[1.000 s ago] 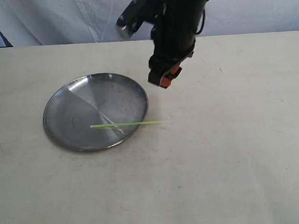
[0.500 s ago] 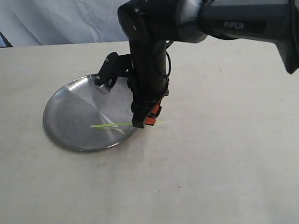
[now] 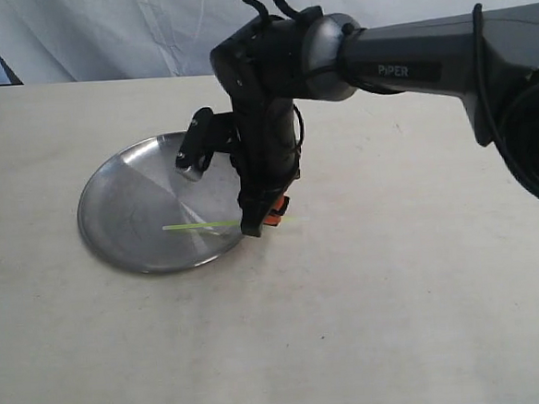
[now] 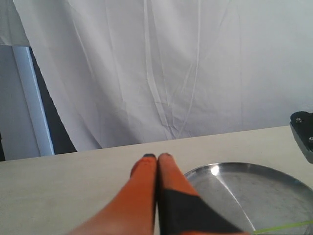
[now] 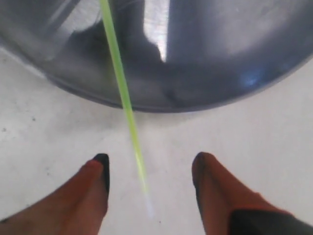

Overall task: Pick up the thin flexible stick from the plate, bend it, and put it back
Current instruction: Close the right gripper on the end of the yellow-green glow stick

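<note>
Step in hand: we judge this to be the approach to the pick-up. Nothing is gripped yet, and bending and returning are not begun.
Right end effector [image 5: 151, 157]: its fingers are apart and straddle the outer end of the thin flexible stick [image 3: 197, 226]. We cannot tell whether they touch the desk [image 3: 396, 295]. In the exterior view it hangs low at the right rim of the plate [image 3: 131, 202], near the middle of the frame.
Left end effector [image 4: 156, 157]: its orange fingers are pressed together on nothing. It faces the plate from a distance, and we do not see it in the exterior view.
Stick: it lies straight and flat, with its left part on the plate. It crosses the right rim, and its right end reaches out over the desk.
Plate: it sits flat on the desk, left of centre in the exterior view.
Next move: we think the right fingers need to close squarely on the overhanging end, then lift.
Caution: the rod is very thin, so we expect it could slip or roll out if the fingers close off-line.
</note>
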